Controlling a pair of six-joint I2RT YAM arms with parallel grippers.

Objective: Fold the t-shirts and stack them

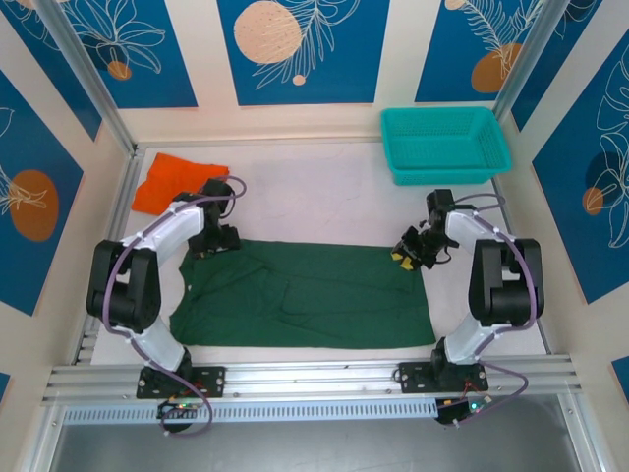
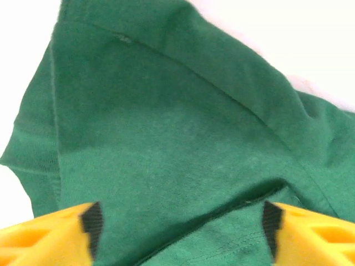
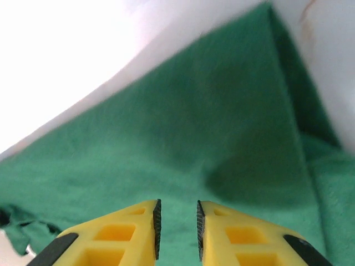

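Green t-shirt: flat, along the table's near edge.
Orange t-shirt: folded, far-left corner.
Left gripper: wide apart, holding nothing.
Right gripper: narrow gap; grip unclear.

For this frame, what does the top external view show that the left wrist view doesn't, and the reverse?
Top external takes in the orange t-shirt folded far left, the teal basket far right, and the right tool. Left wrist gives the close-up: the left tool, fingers wide apart, above a seam and a folded edge. Both show the green t-shirt.
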